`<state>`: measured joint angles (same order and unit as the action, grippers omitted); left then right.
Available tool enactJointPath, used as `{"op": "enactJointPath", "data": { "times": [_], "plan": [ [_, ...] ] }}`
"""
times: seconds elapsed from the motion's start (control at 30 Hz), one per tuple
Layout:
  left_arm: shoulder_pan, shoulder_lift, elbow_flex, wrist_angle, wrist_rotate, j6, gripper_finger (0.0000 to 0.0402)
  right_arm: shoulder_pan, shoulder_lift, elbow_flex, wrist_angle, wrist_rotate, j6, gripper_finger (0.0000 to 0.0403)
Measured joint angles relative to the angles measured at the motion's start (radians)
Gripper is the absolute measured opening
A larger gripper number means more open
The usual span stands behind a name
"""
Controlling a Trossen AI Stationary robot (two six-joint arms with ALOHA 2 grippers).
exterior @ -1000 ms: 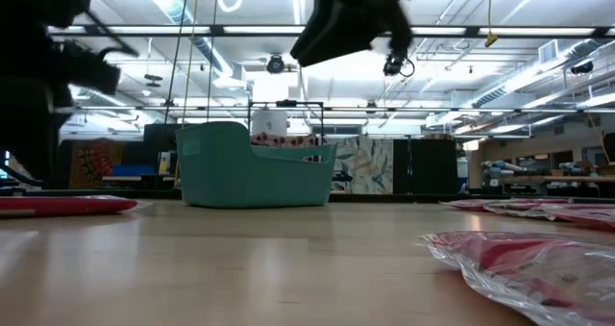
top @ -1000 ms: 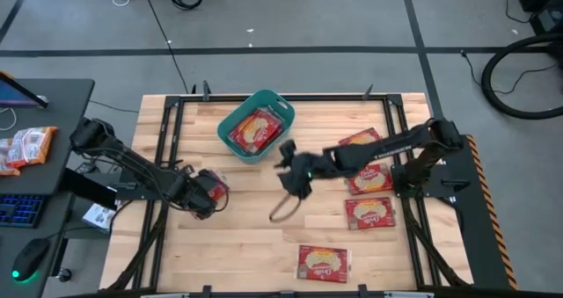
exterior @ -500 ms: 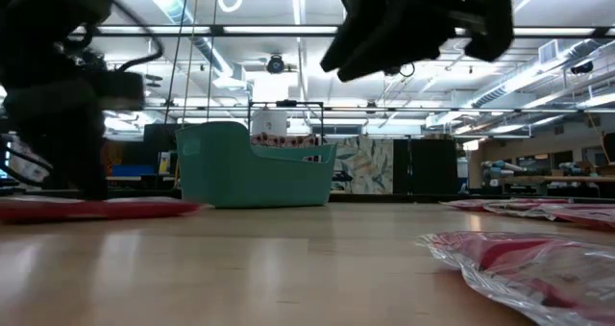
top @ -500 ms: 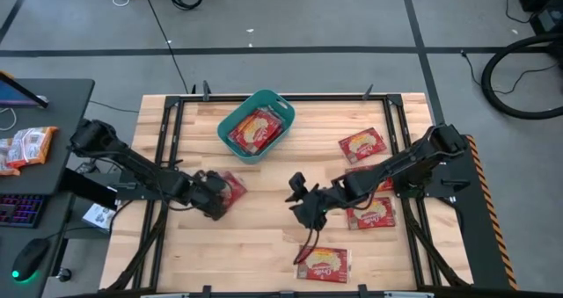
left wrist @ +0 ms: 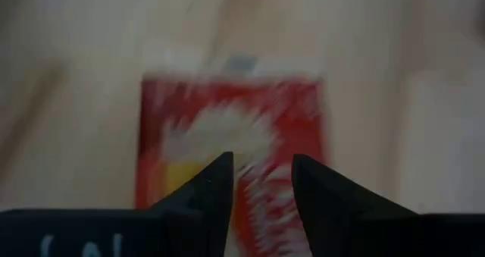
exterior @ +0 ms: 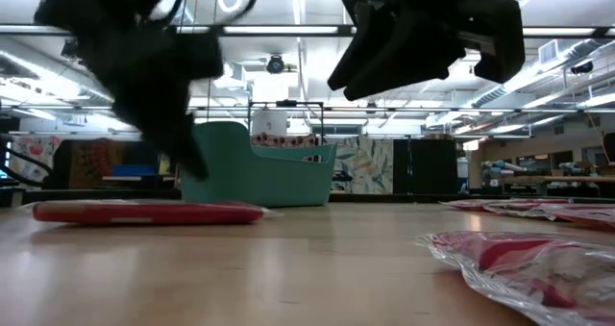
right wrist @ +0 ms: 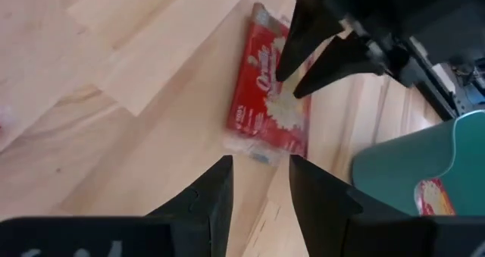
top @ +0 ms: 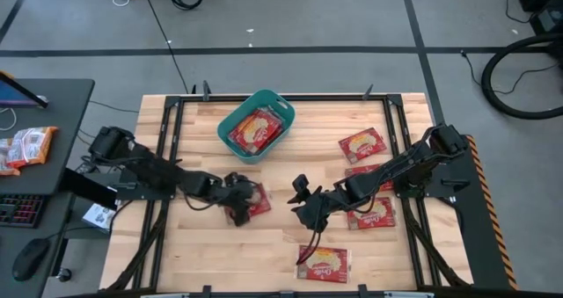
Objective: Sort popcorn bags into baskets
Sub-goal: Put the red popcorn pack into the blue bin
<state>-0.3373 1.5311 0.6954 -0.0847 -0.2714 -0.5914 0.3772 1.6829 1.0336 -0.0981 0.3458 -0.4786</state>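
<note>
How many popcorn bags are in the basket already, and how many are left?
Done: the teal basket holds at least one popcorn bag; any underneath are hidden. In hand: the left gripper is down at a bag lying flat on the table, not lifted. The right gripper hovers open nearby. Left: four more bags on the right side.
</note>
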Motion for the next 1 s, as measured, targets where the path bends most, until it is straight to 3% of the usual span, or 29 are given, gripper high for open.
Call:
{"op": "enactJointPath", "data": {
  "times": [0.27, 0.67, 0.83, 1.0],
  "plan": [
    [-0.034, -0.002, 0.233, -0.309, -0.002, 0.107, 0.0141, 0.000, 0.013, 0.000, 0.087, -0.037, 0.006, 0.0134],
    [-0.041, 0.020, 0.155, -0.657, -0.028, -0.035, 0.0141, 0.008, 0.176, 0.071, 0.209, -0.026, 0.032, 0.0134],
    [-0.043, 0.020, 0.086, -0.597, 0.007, -0.090, 0.0141, 0.008, 0.267, 0.148, 0.192, -0.024, 0.031, 0.0134],
    [-0.061, 0.019, 0.028, -0.427, 0.099, -0.166, 0.0141, -0.002, 0.308, 0.192, 0.147, -0.025, 0.032, 0.0134]
  ]
}}
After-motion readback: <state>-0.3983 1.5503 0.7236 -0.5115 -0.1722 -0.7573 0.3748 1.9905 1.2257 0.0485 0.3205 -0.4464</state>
